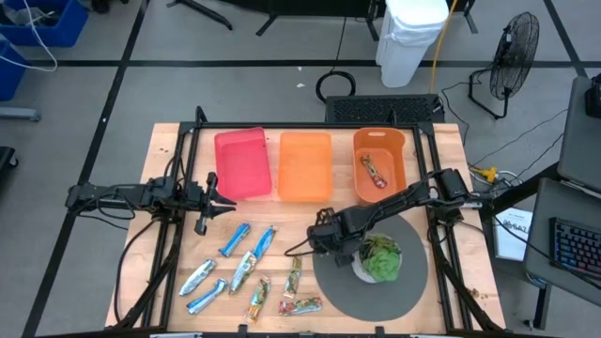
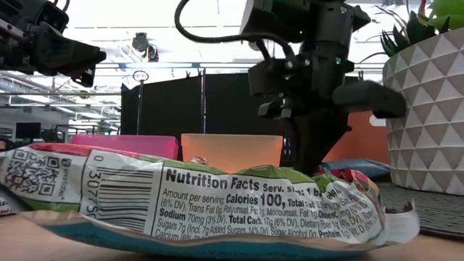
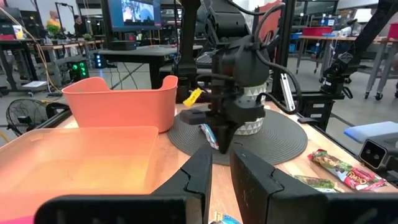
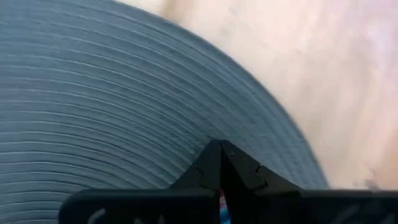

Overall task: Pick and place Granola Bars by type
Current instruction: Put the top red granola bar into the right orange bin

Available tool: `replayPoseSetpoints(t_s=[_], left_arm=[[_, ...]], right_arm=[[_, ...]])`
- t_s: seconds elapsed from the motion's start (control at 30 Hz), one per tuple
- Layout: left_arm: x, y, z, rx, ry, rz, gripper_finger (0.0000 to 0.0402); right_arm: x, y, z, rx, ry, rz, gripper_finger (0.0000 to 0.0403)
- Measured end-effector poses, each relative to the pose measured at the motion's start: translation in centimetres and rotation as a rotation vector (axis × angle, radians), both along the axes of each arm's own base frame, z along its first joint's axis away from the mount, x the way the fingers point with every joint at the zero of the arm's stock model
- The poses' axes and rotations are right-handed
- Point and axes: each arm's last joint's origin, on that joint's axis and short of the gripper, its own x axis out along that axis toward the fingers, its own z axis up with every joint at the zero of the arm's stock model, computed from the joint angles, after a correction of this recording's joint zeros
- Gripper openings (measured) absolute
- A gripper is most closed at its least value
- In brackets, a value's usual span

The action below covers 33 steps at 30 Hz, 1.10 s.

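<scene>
Right gripper (image 3: 217, 140) shut, empty, beside a blue foil-wrapped granola bar (image 3: 210, 135), mostly hidden behind fingers, above round grey ribbed mat (image 1: 413, 282) edge. Left gripper (image 1: 223, 200) fingers slightly apart, empty, beside pink plastic bin (image 1: 242, 161). Other bars (image 1: 246, 270) loose on table.

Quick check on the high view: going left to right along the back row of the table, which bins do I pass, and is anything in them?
Pink bin, nothing visible inside → light orange bin, nothing visible inside → darker orange bin, holding one granola bar.
</scene>
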Motion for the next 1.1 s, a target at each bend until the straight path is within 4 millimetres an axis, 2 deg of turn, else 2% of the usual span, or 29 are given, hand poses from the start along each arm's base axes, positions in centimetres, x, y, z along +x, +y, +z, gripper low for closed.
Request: replayPoseSetpoints(t_s=[0.3,0.53,0.8,0.93,1.1], left_arm=[[0.0,0.0,0.0,0.000,0.000,0.000,0.0063],[0.0,0.0,0.0,0.000,0.000,0.000,0.0063],[0.0,0.0,0.0,0.000,0.000,0.000,0.0063],[0.0,0.0,0.0,0.000,0.000,0.000,0.0063],[0.0,0.0,0.0,0.000,0.000,0.000,0.0063]], right_arm=[[-0.8,-1.5,0.4,-0.269,0.032,-0.092,0.0000],[-1.2,-1.8,1.7,-0.138,0.037,-0.126,0.0011],[-1.7,-1.7,4.3,0.020,-0.011,-0.166,0.0088],[-1.8,-1.7,4.1,0.038,0.006,-0.186,0.0123],[-1.6,-1.9,3.4,0.031,0.025,-0.191,0.0147]])
